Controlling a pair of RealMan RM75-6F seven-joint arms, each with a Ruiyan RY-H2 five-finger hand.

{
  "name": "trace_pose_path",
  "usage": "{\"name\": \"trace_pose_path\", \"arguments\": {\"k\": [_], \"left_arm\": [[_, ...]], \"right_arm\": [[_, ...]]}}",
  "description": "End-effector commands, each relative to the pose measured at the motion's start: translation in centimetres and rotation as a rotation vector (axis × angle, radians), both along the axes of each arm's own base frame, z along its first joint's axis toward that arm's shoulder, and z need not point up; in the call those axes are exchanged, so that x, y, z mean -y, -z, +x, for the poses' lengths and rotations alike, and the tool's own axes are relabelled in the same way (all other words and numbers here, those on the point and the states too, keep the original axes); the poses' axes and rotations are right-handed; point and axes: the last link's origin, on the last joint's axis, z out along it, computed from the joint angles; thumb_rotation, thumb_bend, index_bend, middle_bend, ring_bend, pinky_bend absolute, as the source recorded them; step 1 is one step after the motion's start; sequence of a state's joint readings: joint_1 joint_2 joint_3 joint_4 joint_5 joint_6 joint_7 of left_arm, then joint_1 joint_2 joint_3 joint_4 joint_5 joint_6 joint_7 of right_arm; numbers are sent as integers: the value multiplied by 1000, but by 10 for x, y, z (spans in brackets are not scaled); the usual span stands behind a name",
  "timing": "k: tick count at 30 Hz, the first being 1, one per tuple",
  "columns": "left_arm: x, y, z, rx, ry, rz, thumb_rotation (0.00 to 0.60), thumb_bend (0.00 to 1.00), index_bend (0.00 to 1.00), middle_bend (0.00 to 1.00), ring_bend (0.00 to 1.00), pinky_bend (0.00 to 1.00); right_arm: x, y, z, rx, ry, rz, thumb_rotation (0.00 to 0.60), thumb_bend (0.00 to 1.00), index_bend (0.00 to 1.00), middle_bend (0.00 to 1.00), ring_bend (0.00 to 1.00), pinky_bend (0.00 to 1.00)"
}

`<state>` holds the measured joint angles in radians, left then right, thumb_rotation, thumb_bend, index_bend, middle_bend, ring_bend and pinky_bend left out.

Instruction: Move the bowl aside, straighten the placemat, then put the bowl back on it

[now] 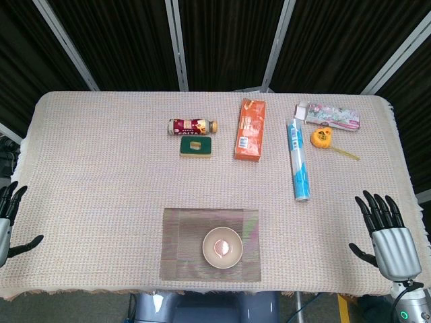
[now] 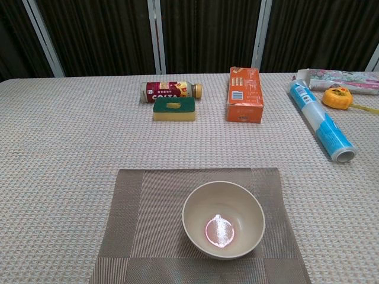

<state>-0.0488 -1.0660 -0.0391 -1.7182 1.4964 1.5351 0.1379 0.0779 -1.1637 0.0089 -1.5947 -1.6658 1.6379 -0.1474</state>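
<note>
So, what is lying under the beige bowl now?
The round beige ceramic bowl stands on the brown woven rectangular placemat, right of its middle. The patch of mat directly beneath the bowl is covered and cannot be seen.

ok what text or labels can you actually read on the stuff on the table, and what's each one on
"COSTA", partly legible: red label of the bottle lying on its side.
Orange carton: printed panel, too small to read.
Blue and white roll: print along it, too blurred to read.
Flowered box: print unreadable.
Yellow tape measure, green sponge, bowl, placemat: no text visible.
</note>
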Motion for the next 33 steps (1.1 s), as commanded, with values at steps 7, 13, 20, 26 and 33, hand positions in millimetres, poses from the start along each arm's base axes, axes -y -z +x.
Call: {"name": "trace_pose_path", "arguments": {"k": [7, 13, 20, 26, 33], "left_arm": [[-1, -1, -1, 1, -5, 2, 600, 0, 0, 0, 0, 0], [-5, 1, -4, -12, -20, 7, 600, 0, 0, 0, 0, 0], [-16, 5, -11, -49, -51, 20, 600, 0, 0, 0, 0, 0], [-16, 6, -11, -82, -46, 55, 600, 0, 0, 0, 0, 0], [-14, 4, -12, -75, -51, 62, 600, 0, 0, 0, 0, 0]], "right_arm": [[1, 10, -3, -37, 6, 31, 600, 0, 0, 0, 0, 0], [15, 45, 8, -117, -117, 217, 600, 0, 2, 0, 0, 0], [33, 102, 56, -225, -442, 492, 600, 0, 25, 0, 0, 0], [42, 145, 88, -327, -620, 569, 600, 0, 45, 0, 0, 0], [44, 170, 109, -334, -673, 613, 600, 0, 77, 0, 0, 0]]}}
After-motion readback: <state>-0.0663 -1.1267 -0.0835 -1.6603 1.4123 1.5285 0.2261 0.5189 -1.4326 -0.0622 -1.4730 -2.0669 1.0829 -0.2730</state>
